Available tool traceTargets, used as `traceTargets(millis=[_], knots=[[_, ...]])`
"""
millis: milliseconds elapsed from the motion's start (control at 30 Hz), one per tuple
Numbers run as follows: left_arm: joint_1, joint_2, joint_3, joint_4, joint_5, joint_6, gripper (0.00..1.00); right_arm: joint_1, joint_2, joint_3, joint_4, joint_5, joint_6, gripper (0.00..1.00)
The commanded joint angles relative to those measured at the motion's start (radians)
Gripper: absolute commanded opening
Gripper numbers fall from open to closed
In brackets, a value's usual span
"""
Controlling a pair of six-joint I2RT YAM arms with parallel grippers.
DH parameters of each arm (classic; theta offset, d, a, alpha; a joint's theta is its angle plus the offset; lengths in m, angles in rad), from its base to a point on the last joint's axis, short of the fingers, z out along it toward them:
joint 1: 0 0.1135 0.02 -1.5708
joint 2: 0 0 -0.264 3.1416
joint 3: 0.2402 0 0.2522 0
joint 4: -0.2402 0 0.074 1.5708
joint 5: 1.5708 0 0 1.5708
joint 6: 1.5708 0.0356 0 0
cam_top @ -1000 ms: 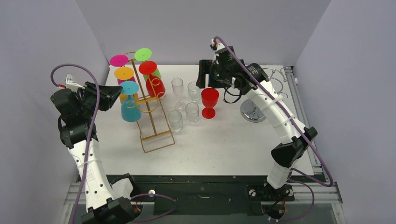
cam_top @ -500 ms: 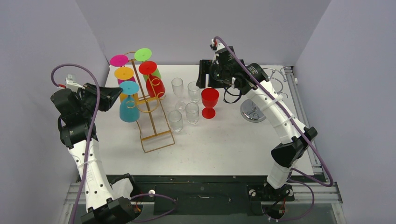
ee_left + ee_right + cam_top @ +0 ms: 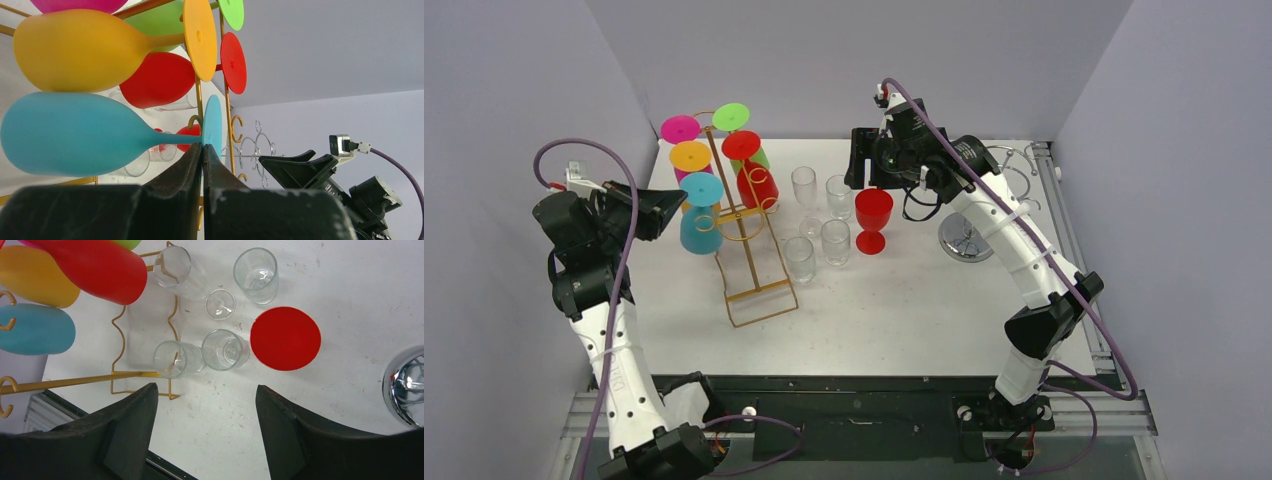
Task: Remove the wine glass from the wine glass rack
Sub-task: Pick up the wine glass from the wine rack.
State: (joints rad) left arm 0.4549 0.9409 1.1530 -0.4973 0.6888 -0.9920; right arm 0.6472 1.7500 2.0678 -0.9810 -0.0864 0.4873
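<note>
A gold wire rack point(image 3: 754, 270) stands on the left of the table. Coloured wine glasses hang on it upside down: blue point(image 3: 701, 232), orange point(image 3: 690, 157), red point(image 3: 757, 185), pink point(image 3: 680, 128) and green point(image 3: 730, 116). My left gripper point(image 3: 669, 205) is beside the blue glass. In the left wrist view the left gripper point(image 3: 202, 147) is shut, with its tips just under the blue glass's point(image 3: 75, 132) stem, next to its foot. My right gripper point(image 3: 864, 170) is open and empty, and hangs above the table point(image 3: 207, 395).
A red wine glass point(image 3: 873, 210) stands upright on the table, under the right gripper. Several clear glasses point(image 3: 835, 240) stand between it and the rack. A chrome wire rack point(image 3: 965, 240) stands at the right. Walls close in the left, back and right sides.
The left gripper has closed at the blue glass, and the glass has moved slightly. The right arm has not moved.
</note>
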Motion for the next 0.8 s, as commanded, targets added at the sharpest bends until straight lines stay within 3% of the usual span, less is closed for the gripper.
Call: traceTargets(millis=[0, 767], knots=[[0.008, -0.031, 0.057, 0.025, 0.003, -0.014, 0.00, -0.007, -0.046, 0.020, 0.024, 0.012, 0.008, 0.67], [0.032, -0.064, 0.100, -0.054, -0.065, -0.010, 0.00, -0.007, -0.072, -0.011, 0.018, 0.024, 0.006, 0.66]])
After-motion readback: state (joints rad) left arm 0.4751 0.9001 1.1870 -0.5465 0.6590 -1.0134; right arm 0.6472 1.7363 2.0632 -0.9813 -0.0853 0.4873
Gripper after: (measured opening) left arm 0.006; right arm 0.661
